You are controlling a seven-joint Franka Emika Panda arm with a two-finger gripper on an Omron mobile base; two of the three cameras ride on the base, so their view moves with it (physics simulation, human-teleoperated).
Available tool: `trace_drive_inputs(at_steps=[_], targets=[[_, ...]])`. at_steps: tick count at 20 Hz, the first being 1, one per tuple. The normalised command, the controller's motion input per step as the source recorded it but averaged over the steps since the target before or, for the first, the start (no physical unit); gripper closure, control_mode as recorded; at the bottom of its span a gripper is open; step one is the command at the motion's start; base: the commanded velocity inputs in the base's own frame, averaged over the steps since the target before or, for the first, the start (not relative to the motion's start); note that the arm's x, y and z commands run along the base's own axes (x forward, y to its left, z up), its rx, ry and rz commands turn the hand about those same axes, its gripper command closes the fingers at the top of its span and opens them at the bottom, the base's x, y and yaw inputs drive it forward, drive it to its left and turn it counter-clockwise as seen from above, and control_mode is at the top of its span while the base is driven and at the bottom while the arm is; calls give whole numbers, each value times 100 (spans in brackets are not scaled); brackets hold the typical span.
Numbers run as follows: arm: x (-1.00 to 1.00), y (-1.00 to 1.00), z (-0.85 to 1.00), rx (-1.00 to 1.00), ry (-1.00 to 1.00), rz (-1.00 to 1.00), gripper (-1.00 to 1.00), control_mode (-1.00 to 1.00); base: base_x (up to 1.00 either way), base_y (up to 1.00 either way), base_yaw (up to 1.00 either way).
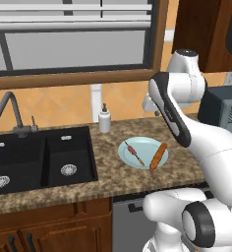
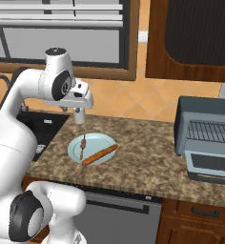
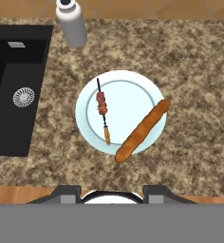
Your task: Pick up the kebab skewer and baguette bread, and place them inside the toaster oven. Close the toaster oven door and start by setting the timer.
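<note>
A pale blue plate [image 3: 128, 97] on the granite counter holds both foods. The kebab skewer [image 3: 103, 109] lies on the plate's left half, a thin dark stick with red-brown chunks. The baguette bread [image 3: 142, 130] lies slanted across the right rim. Both also show from the base: the skewer [image 1: 134, 153] [image 2: 83, 146] and the baguette [image 1: 158, 155] [image 2: 100, 155]. My gripper [image 2: 79, 117] [image 3: 113, 192] hangs well above the plate, pointing down, open with nothing between its fingers. The toaster oven [image 2: 200, 112] [image 1: 225, 106] stands at the counter's right, its door [image 2: 214, 165] folded down and its wire rack [image 2: 210, 130] exposed.
A white soap bottle [image 1: 104, 119] [image 3: 71, 23] stands behind the plate near the wall. The black double sink [image 1: 39, 157] [image 3: 14, 85] with its faucet [image 1: 7, 106] lies to the left. A window spans the wall above. Bare counter [image 2: 148, 147] separates the plate from the oven.
</note>
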Motion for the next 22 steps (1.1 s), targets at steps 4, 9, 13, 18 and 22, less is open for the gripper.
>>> trace_drive_inputs(at_steps=[4, 9, 13, 18, 22], targets=[[0, 0, 0, 0, 0, 0, -100, 100, 0, 0, 0], [0, 0, 0, 0, 0, 0, -100, 100, -1, -28, 0], [0, 0, 0, 0, 0, 0, -100, 100, -1, -100, 0], [0, 0, 0, 0, 0, 0, -100, 100, 2, -88, 0], [0, 0, 0, 0, 0, 0, -100, 100, 2, -8, 0]])
